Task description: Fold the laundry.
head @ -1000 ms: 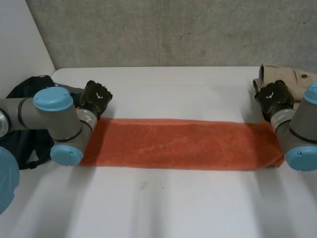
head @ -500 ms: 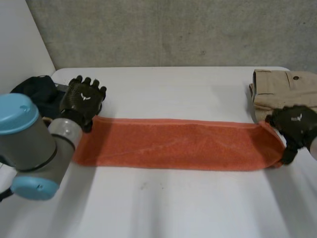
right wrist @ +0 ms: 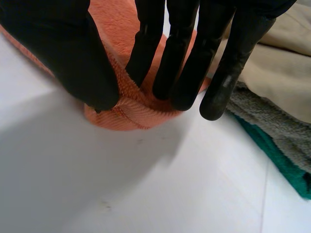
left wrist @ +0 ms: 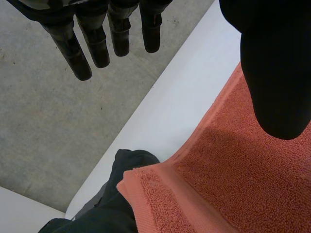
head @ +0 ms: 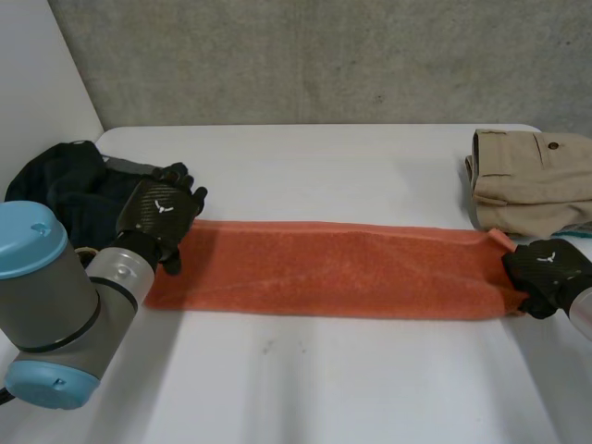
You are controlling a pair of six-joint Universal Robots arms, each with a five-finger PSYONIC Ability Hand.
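The orange towel (head: 333, 268) is laid flat as a long, narrow strip, stretched between the two hands. Its pile is looped terry, and a flat woven band is seen along the short end in the left wrist view (left wrist: 146, 199).

The left hand (head: 157, 215) is positioned over the left end of the strip, at the far corner. Its fingers (left wrist: 97, 43) are extended straight and nothing is held between them and the thumb (left wrist: 277, 73). Contact with the cloth cannot be confirmed.

The right hand (head: 546, 273) is closed on the right end of the strip. The end is bunched into a rounded fold (right wrist: 131, 109) and pinched between the thumb (right wrist: 63, 48) and the fingers (right wrist: 180, 58).

The strip is supported by a smooth white table (head: 324, 388). A rough grey concrete floor (head: 324, 55) is seen beyond the table.

A crumpled dark garment (head: 65, 185) is located just beside the left hand, touching the towel's corner. A folded beige garment (head: 532, 166) is placed just beyond the right hand; a grey cloth (right wrist: 272, 121) and a green cloth (right wrist: 286, 170) are stacked beneath it.
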